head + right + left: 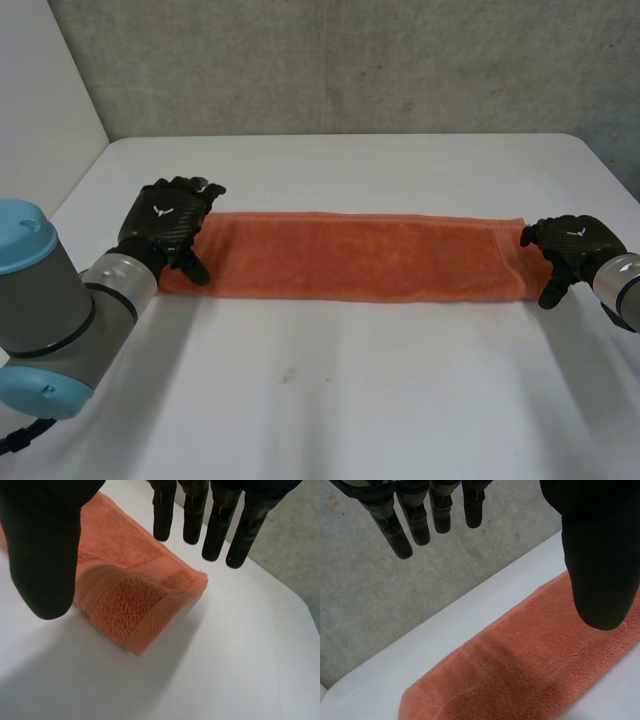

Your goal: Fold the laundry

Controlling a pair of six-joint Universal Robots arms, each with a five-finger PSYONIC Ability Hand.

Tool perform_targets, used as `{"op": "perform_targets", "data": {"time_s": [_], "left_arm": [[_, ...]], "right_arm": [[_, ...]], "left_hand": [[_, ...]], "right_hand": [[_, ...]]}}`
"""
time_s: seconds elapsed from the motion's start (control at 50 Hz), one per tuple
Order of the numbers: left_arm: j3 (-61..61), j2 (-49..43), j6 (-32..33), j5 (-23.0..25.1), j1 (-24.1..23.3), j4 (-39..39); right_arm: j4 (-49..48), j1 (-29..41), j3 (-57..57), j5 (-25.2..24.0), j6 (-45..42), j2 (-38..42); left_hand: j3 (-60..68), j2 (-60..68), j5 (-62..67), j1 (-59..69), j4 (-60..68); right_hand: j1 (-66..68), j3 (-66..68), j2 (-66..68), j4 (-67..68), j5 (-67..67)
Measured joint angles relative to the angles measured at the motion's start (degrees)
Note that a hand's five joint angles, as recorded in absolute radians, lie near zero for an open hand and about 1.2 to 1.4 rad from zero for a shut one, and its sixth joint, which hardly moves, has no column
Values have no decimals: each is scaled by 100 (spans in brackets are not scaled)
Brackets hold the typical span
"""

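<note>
An orange towel (350, 255) lies folded into a long narrow strip across the middle of the white table (330, 400). My left hand (165, 225) hovers over the strip's left end, open, with straight fingers (412, 522) and thumb (602, 570) above the towel (520, 670) and nothing held. At the strip's right end my right hand (570, 245) is open too. Its fingers (215, 530) and thumb (42, 555) are spread around the towel's end (135, 605), down at the table.
A grey wall (340, 65) rises behind the table's far edge. Bare white tabletop (240, 660) runs in front of and behind the towel.
</note>
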Motion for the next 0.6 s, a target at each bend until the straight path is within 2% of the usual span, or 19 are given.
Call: {"op": "perform_targets", "data": {"time_s": [0.18, 0.22, 0.24, 0.26, 0.28, 0.32, 0.5, 0.6], "left_arm": [[-119, 9, -16, -2, -8, 27], [-156, 8, -7, 9, -2, 42], [-161, 8, -5, 10, -1, 44], [-171, 7, -3, 13, 3, 46], [-174, 7, -2, 13, 5, 47], [-184, 8, 0, 13, 9, 48], [-193, 31, 0, 3, 21, 46], [-198, 55, 0, -1, 30, 44]], "right_arm": [[-95, -78, -204, 2, -4, 355], [-121, -88, -299, -2, -6, 496], [-125, -90, -318, -3, -6, 523], [-129, -97, -368, -8, -8, 587], [-131, -104, -397, -10, -9, 618], [-132, -139, -498, -10, -18, 712], [-170, -564, -898, 221, -262, 846], [-211, -1009, -1329, 632, -799, 858]], "left_hand": [[0, 0, 0, 0, 0], [0, 0, 0, 0, 0], [0, 0, 0, 0, 0], [0, 0, 0, 0, 0], [0, 0, 0, 0, 0], [0, 0, 0, 0, 0], [0, 0, 0, 0, 0], [0, 0, 0, 0, 0]], "right_hand": [[1050, 1218, 1277, 1217, 1118], [1877, 2116, 2280, 2114, 1998], [1877, 2116, 2280, 2114, 1998], [3074, 3648, 3738, 3585, 3458], [3074, 3648, 3738, 3585, 3458], [3697, 4612, 4674, 4649, 4459], [3697, 4655, 4677, 4718, 4494], [3697, 4655, 4677, 4718, 4494]]}}
